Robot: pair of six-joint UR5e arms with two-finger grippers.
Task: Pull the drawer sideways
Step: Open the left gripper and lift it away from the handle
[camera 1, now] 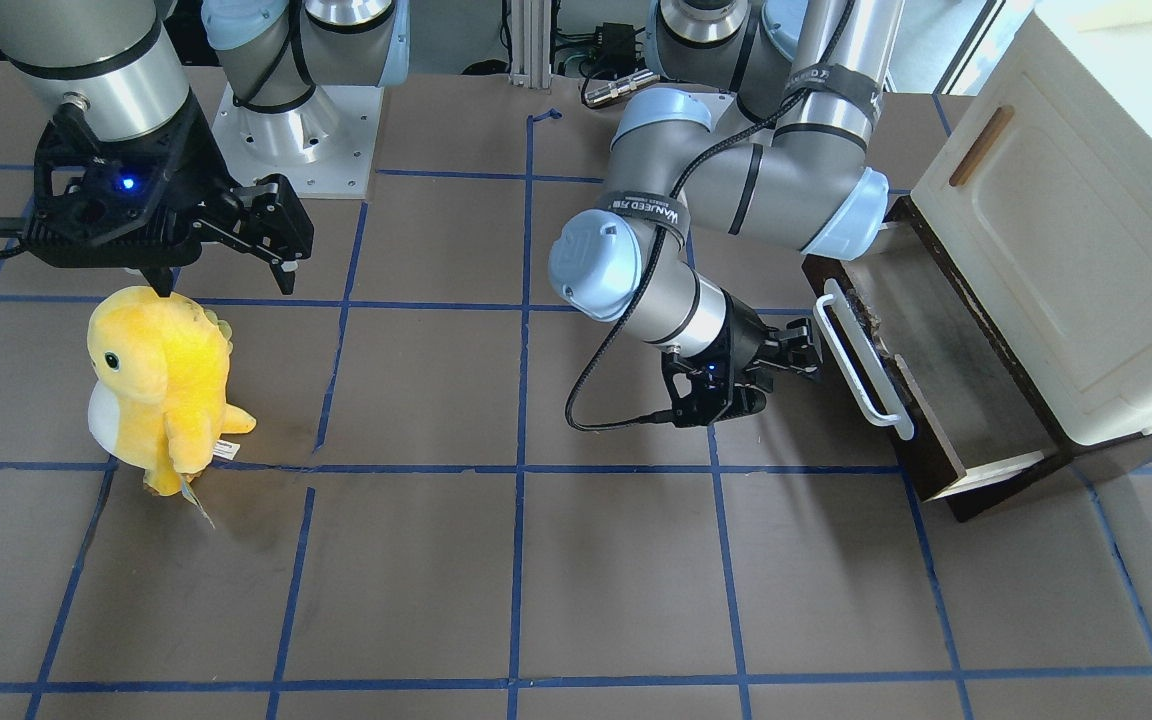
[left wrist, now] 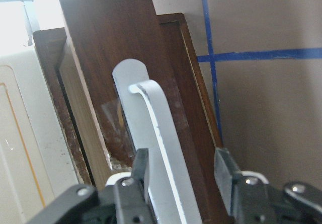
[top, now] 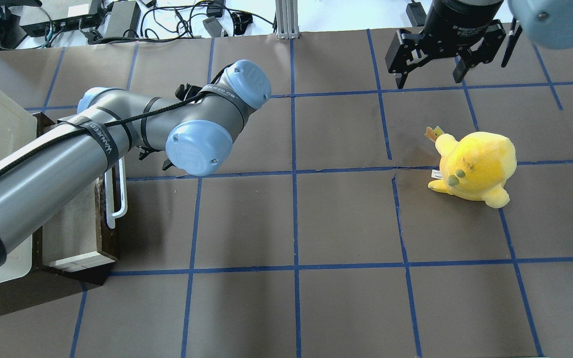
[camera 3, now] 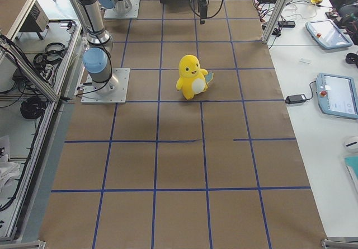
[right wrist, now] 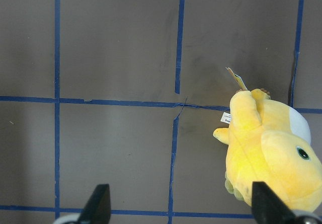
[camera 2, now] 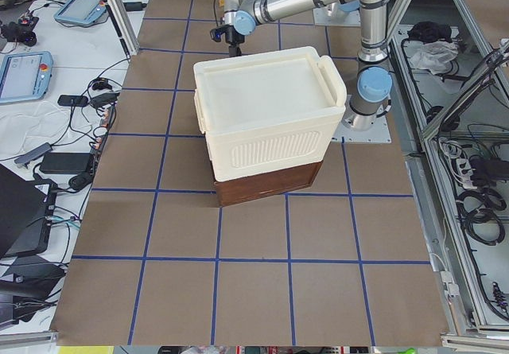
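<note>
Brown table (camera 1: 436, 560); L jaws just clear of handle (left wrist: 160, 133) of drawer (camera 1: 966, 400).

- The drawer (camera 1: 956, 390) is dark brown wood, with a pale interior and light-edged side walls
- A long white bar handle (camera 1: 864, 360) runs along its front panel and stands off the wood on curved ends
- It is drawn partly out from under the cream-white cabinet (camera 1: 1066, 230), so its front part is open to view and its rear is under the cabinet body
- It lies flat on the table (camera 1: 536, 560) at the end on the robot's left, with its front facing the table's middle and its handle roughly parallel to that end edge
</note>
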